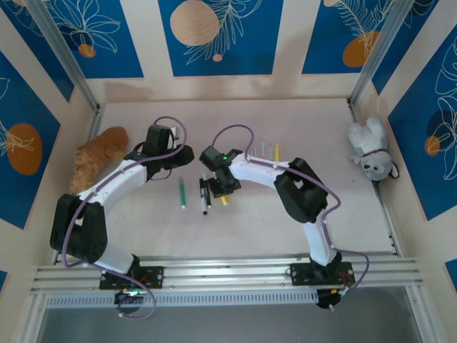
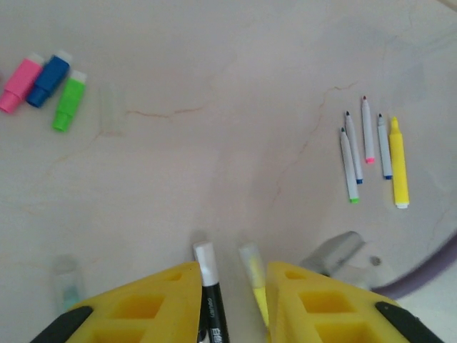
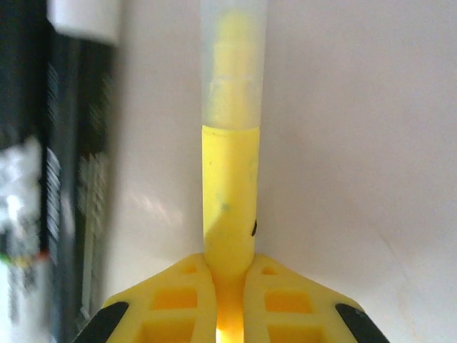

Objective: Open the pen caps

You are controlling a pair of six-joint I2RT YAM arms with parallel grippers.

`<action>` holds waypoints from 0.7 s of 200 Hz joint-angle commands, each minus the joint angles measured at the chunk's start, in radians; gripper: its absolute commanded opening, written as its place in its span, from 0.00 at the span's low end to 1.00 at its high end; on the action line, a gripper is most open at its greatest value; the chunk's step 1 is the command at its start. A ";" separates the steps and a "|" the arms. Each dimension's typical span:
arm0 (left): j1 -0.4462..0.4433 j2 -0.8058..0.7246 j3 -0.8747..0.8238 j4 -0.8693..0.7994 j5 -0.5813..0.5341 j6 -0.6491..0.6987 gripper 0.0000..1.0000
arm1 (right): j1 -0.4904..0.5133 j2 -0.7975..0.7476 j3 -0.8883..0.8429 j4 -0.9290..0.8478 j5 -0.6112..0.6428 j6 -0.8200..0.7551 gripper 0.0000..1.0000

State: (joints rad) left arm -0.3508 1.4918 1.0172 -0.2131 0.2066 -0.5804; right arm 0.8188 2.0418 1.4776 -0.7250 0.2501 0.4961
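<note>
Pen cap, clear, tops the yellow pen on the desk; my right fingers clamp its body; my left fingers stand part open above the table, around nothing; closing now would catch neither that cap nor the black pen.

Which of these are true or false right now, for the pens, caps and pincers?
1. The right pincer is shut on the slim yellow plastic marker pen. True.
2. That pen's translucent plastic cap is off. False: it is still on.
3. A short pink plastic cap, a blue cap and a green cap lie loose together on the table. True.
4. The orange-brown plush toy lies at the table's right edge. False: left edge; the white plush toy is on the right.
</note>
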 commanded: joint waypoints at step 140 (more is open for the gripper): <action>-0.183 0.104 0.089 0.088 0.039 -0.112 0.35 | -0.055 -0.397 -0.230 0.228 -0.282 0.012 0.00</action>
State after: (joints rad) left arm -0.5121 1.5764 1.0695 -0.1638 0.2352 -0.6746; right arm 0.7586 1.6806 1.2598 -0.5232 0.0360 0.5079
